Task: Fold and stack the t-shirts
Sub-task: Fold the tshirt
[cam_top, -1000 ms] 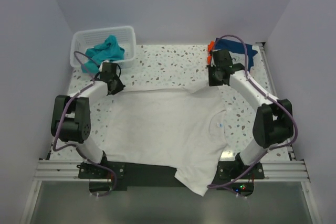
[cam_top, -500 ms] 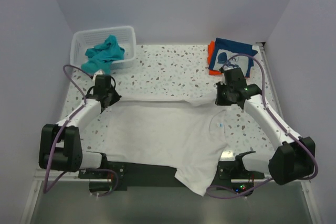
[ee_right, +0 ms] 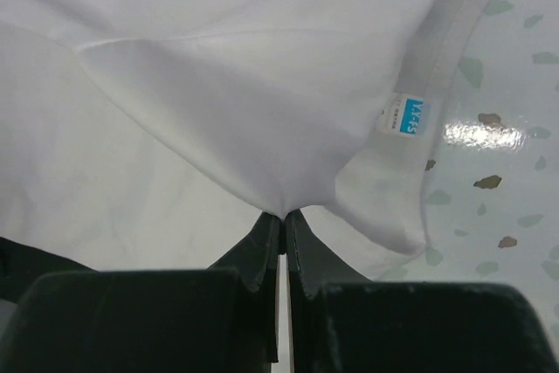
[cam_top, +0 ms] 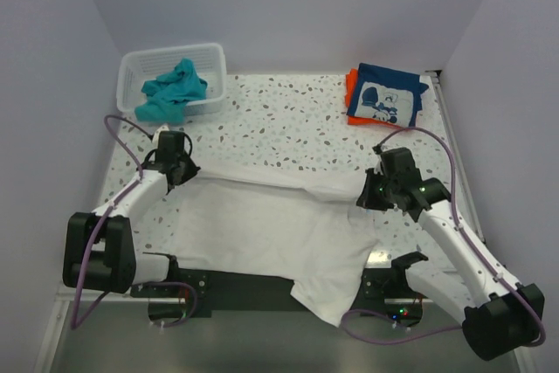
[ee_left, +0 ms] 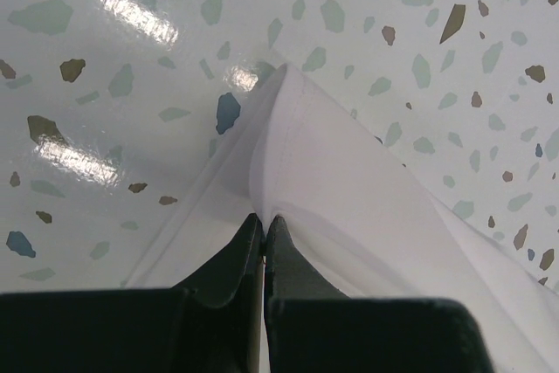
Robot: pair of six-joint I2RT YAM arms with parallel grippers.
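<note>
Here, the left tool (ee_left: 264,218) is pinching a raised fold of the white t-shirt (cam_top: 262,224), its jaws closed tight on the cloth at the shirt's far left edge. The right tool (ee_right: 282,214) is likewise gripping a bunched fold of the same shirt on its right side, jaws closed on it. The shirt is lying spread over the near part of the speckled worktop (cam_top: 288,120), part of it hanging over the near edge. The teal t-shirt (cam_top: 175,85) is sitting in the white basket (cam_top: 131,63) at the far left. The navy t-shirt (cam_top: 384,100) is lying folded on the orange t-shirt (cam_top: 350,86) at the far right.
</note>
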